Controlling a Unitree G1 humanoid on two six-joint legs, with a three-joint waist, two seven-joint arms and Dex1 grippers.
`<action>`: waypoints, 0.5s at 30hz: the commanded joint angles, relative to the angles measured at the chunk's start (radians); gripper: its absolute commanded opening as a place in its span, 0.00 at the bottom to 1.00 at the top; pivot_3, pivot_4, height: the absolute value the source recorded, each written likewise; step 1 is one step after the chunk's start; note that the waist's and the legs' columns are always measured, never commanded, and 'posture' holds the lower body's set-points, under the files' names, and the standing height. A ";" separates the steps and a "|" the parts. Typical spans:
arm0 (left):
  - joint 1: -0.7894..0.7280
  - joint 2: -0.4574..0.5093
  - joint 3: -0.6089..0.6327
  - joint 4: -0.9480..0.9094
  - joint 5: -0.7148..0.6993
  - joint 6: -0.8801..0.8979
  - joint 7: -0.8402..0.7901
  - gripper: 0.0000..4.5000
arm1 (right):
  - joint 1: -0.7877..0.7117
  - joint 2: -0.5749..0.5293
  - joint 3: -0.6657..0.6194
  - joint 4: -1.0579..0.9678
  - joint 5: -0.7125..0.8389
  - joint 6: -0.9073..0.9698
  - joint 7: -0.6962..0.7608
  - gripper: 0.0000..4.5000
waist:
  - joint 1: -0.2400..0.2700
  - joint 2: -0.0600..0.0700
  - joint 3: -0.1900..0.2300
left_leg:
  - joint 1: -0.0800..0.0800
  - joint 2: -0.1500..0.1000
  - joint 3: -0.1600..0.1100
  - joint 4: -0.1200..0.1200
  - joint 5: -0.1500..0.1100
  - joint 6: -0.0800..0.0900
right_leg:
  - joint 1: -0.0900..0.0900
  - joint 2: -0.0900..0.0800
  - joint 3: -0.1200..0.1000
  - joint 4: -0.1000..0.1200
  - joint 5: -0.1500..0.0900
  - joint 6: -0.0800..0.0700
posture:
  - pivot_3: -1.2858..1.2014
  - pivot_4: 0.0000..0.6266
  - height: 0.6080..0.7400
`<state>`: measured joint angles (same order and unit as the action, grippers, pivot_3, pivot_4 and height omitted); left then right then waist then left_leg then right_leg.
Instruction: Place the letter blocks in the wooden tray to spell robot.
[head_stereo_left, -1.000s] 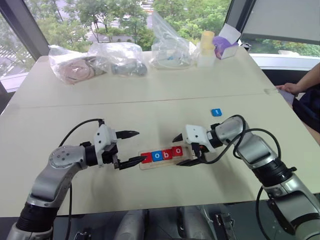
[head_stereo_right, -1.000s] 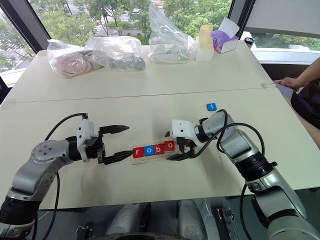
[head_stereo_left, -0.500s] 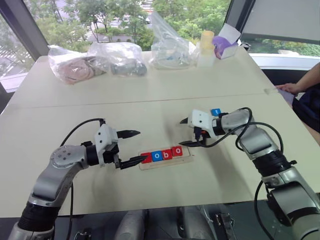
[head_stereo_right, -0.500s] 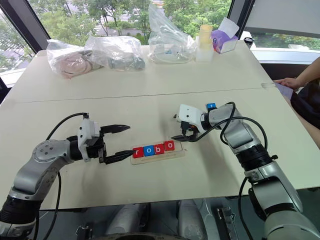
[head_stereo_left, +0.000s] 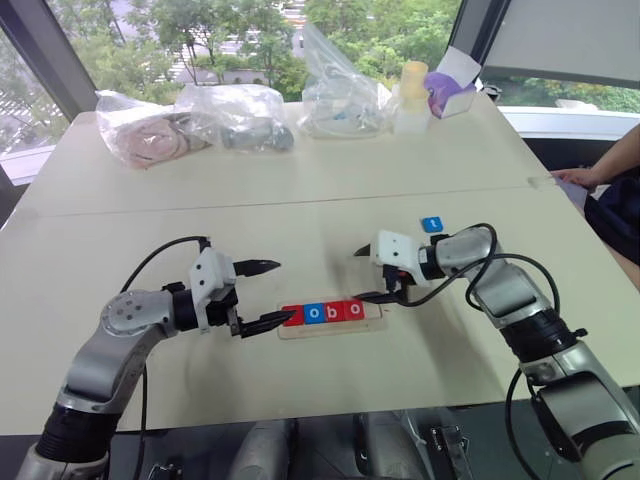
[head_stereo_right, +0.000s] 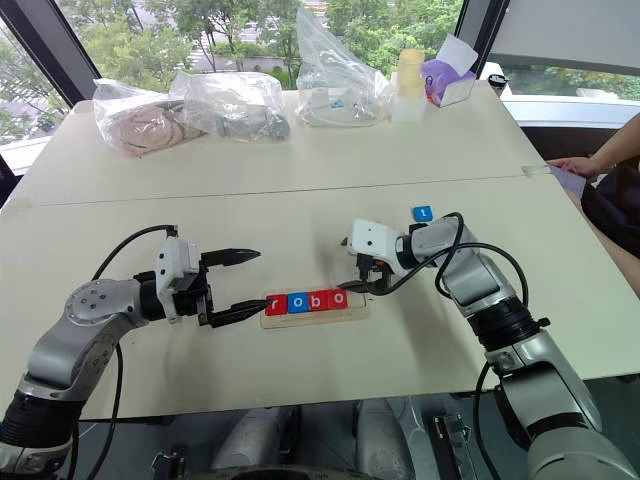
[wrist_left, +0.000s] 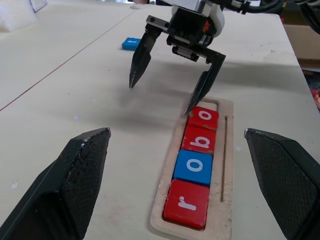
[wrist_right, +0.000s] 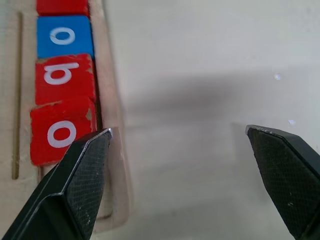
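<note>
1. Tray status: the wooden tray (head_stereo_left: 332, 316) lies on the tabletop (head_stereo_left: 300, 220) between the two arms. Four letter blocks sit in its groove, reading r (wrist_left: 185, 206), o (wrist_left: 194, 168), b (wrist_left: 201, 141), o (wrist_left: 204, 116). The slot at the tray's right end is vacant.
2. Remaining block: the blue t block (head_stereo_left: 432, 224) lies flat on the tabletop, well apart from the tray, beyond the right arm.
3. Right tool (head_stereo_left: 366, 274): fingers spread wide, holding nothing. One fingertip hangs at the tray's right end, just beside the last red o; whether it touches cannot be told.
4. Left tool (head_stereo_left: 265, 294): fingers spread wide, holding nothing, poised just beside the tray's left end near the r block.
5. Step in hand, as judged: the fourth letter is seated; fetching the t is the one step left.
6. Next move calls for: carry the right tool clear of the tray to the t block, straddle its edges, close, then set it into the vacant slot with the letter upright, without nudging the seated o.
</note>
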<state>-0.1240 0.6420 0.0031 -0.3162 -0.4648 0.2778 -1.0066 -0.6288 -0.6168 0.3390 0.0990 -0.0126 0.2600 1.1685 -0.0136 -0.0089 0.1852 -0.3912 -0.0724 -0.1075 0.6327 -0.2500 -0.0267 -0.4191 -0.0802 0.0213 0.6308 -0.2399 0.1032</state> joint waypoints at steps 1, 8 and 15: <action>-0.009 -0.003 0.003 -0.009 0.000 -0.014 0.001 1.00 | -0.004 0.011 -0.023 -0.049 0.027 0.012 -0.006 0.99 | 0.000 0.000 0.000 | 0.000 0.000 0.000 0.000 0.000 0.000 | 0.000 0.000 0.000 0.000 0.000 0.000 | 0.52 0.24 1.00; -0.007 -0.007 -0.001 -0.011 -0.001 -0.014 0.005 1.00 | -0.033 0.008 -0.051 -0.018 0.008 0.015 -0.076 0.99 | 0.000 0.000 0.000 | 0.000 0.000 0.000 0.000 0.000 0.000 | 0.000 0.000 0.000 0.000 0.000 0.000 | 0.52 0.24 1.00; -0.003 -0.014 -0.003 -0.013 0.000 -0.015 0.011 1.00 | -0.048 -0.057 -0.133 0.025 -0.034 0.056 -0.189 0.99 | 0.001 0.000 0.000 | 0.000 0.000 0.000 0.000 0.000 0.000 | 0.000 0.000 0.000 0.000 0.000 0.000 | 0.52 0.24 1.00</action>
<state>-0.1239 0.6280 -0.0063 -0.3159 -0.4638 0.2768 -0.9991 -0.6398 -0.6565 0.2630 0.1176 -0.0364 0.2939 1.0321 -0.0121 -0.0089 0.1851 -0.3913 -0.0726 -0.1073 0.6328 -0.2500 -0.0267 -0.4189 -0.0804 0.0213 0.6307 -0.2399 0.1031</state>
